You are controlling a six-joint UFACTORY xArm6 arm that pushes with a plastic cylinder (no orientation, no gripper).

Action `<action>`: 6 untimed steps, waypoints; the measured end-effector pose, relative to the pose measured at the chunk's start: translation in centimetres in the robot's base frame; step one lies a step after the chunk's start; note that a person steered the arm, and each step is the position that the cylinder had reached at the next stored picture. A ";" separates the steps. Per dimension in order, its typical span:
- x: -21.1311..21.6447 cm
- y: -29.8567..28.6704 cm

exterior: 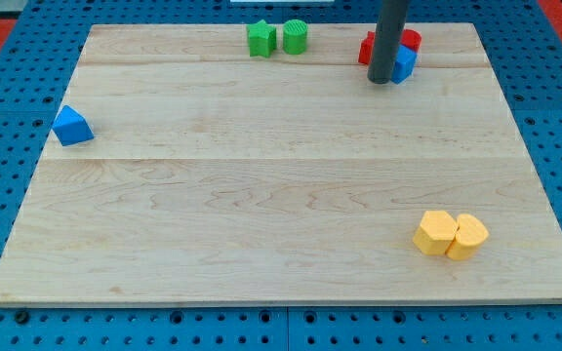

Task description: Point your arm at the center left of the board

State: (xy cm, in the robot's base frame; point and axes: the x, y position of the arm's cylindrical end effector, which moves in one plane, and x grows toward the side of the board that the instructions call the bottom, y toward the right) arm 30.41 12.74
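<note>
The rod's tip is resting at the view's top right of the wooden board, touching nothing clearly but standing just in front of a red block and a blue block. It has no jaws and is holding nothing. The center left of the board is lying well apart from it, where a blue block at the left edge is sitting.

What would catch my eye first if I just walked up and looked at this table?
Probably the dark rod coming down from the view's top right, my tip resting on the pale wooden board right against a red block and a blue block. Next come the two yellow blocks side by side at the view's bottom right, two green blocks at the top edge, and a lone blue block at the left edge.
</note>
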 end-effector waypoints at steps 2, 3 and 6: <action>6.5 -2.2; 12.2 -9.1; 15.2 -36.3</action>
